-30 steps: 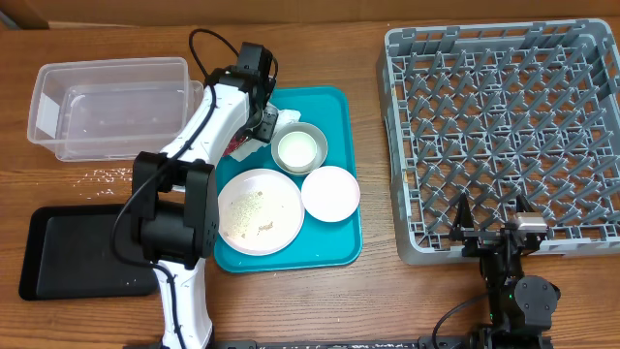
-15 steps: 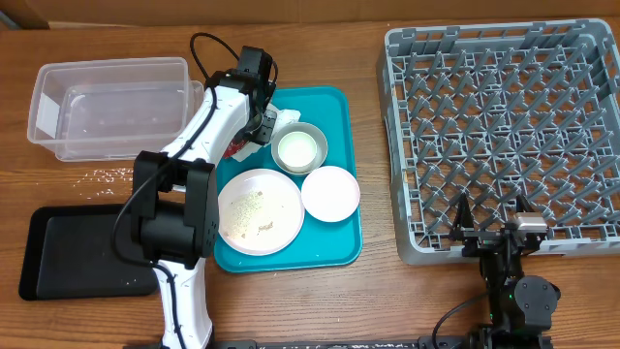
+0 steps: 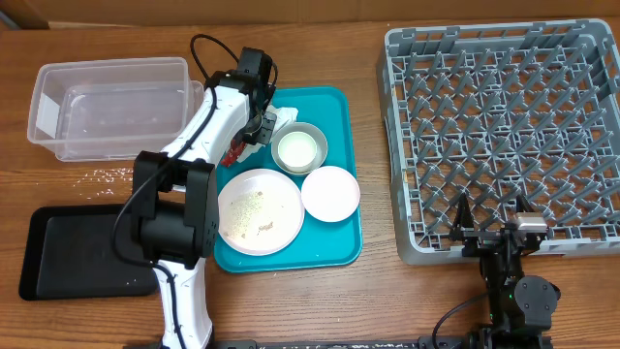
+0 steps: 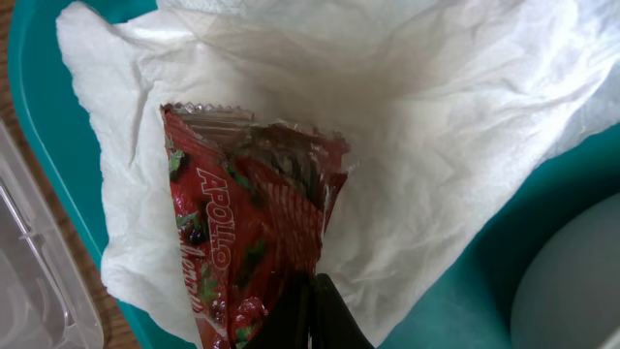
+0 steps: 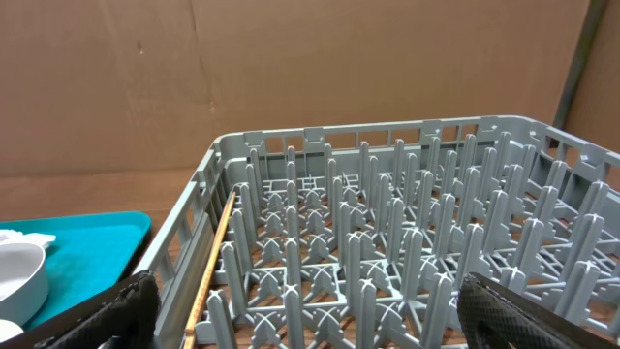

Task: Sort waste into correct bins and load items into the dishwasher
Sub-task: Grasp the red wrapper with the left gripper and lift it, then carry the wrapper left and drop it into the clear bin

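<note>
A small red wrapper (image 4: pixel 250 228) lies on a crumpled white napkin (image 4: pixel 426 126) in the far left corner of the teal tray (image 3: pixel 339 107). My left gripper (image 4: pixel 315 315) is shut on the wrapper's lower edge; from overhead the wrapper (image 3: pixel 234 152) shows just beside the left gripper (image 3: pixel 254 131). On the tray sit a grey bowl (image 3: pixel 298 148), a white bowl (image 3: pixel 330 193) and a plate (image 3: pixel 260 210) with crumbs. The clear tub (image 3: pixel 111 105) and black tray (image 3: pixel 82 250) lie to the left. My right gripper (image 5: pixel 310 315) stands open before the grey dish rack (image 3: pixel 504 136).
Loose white crumbs (image 3: pixel 109 174) are scattered on the wood between the tub and the black tray. The tub's clear wall (image 4: pixel 29 281) stands close beside the teal tray's left rim. A thin wooden stick (image 5: pixel 215 262) lies along the rack's left wall.
My left gripper's jaws have closed on the red wrapper, and more of the wrapper shows beside the arm from overhead. The right arm has stayed still.
</note>
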Tool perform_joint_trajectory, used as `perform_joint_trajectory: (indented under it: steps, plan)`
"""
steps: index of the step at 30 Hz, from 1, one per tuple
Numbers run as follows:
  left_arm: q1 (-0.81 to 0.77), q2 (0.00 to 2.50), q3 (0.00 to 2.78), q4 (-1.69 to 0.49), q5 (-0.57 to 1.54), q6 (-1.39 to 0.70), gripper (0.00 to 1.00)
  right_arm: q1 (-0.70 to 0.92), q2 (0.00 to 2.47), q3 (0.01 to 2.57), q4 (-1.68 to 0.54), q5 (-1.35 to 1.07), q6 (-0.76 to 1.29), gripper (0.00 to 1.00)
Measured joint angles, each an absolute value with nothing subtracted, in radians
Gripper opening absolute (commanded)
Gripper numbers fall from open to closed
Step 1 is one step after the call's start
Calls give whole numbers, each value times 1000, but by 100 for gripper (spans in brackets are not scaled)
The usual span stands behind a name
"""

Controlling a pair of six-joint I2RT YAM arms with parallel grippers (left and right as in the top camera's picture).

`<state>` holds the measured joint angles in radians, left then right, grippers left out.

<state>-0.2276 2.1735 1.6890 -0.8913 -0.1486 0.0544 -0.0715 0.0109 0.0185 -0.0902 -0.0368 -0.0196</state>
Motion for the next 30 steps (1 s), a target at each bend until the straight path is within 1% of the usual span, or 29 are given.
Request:
perform_joint_trajectory:
  steps: [5,13,23,30]
  plan:
    - [-228,2173,1697,-907,-116,41,4,-72,11,19,-90,-37,-20,100]
    - [-228,2139,1708,-915,-75,-43,4,-72,11,19,-90,-36,-20,100]
    - [-226,1900,1711,-869,-64,-129,4,-72,11,19,-90,-37,-20,100]
    - [-199,1800,1721,-885,-63,-188,4,-72,11,19,-90,-37,-20,100]
